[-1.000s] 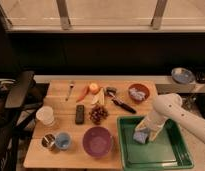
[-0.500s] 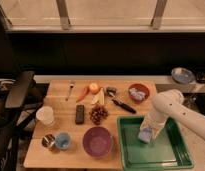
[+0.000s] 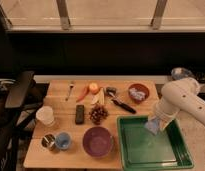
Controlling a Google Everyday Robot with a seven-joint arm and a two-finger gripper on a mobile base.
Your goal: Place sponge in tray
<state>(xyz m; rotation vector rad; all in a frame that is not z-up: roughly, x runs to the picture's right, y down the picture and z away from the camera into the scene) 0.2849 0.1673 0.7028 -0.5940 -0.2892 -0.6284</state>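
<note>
A green tray [image 3: 146, 150] sits at the front right of the wooden table. My gripper [image 3: 156, 122] hangs from the white arm [image 3: 181, 100] over the tray's right half, near its back rim. It is shut on a light blue sponge [image 3: 153, 127], which it holds well above the tray floor. The fingers themselves are mostly hidden behind the sponge and the wrist.
Left of the tray is a purple bowl [image 3: 97, 141]. Behind the tray lie a black-handled tool [image 3: 121, 103] and a red bowl [image 3: 138, 92]. Grapes [image 3: 98, 114], a remote [image 3: 80, 114], a white cup [image 3: 45, 115], a can [image 3: 47, 141] and a blue cup [image 3: 62, 140] stand further left. A chair [image 3: 16, 95] is at the table's left.
My gripper has moved up over the tray, and the sponge has moved with it.
</note>
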